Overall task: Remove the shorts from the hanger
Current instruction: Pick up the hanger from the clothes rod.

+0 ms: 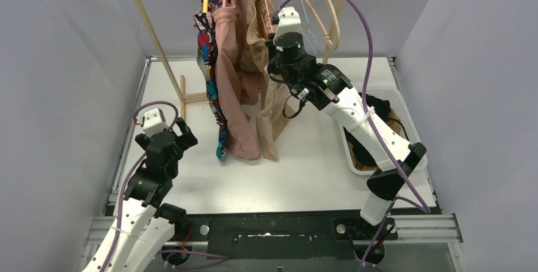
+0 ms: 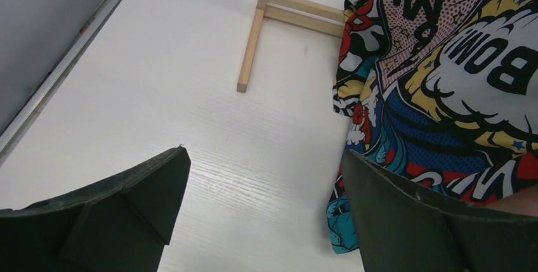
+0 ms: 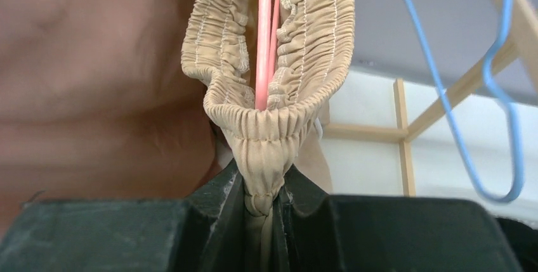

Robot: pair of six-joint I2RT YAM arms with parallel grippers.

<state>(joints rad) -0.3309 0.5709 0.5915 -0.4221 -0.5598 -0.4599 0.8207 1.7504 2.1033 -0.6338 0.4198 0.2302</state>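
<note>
Pulling the beige shorts (image 3: 279,50) off their hanger is the step in hand. At the near left, the left arm (image 1: 158,151) sits low over the table (image 1: 304,170), its jaws spread wide and empty. Its wrist view shows the comic shorts (image 1: 207,50) with their hem just right of those jaws. On the far rail hang the comic shorts, the pink shorts (image 1: 231,88) and, rightmost, the beige shorts. The right arm (image 1: 355,113) reaches up, jaws clenched on the gathered beige waistband. Its wrist view shows the pink hanger (image 3: 261,31) wires running down inside the waist. Next, I judge, the waist must be drawn clear of those wires, then carried to the basket (image 1: 396,97) at the right.
</note>
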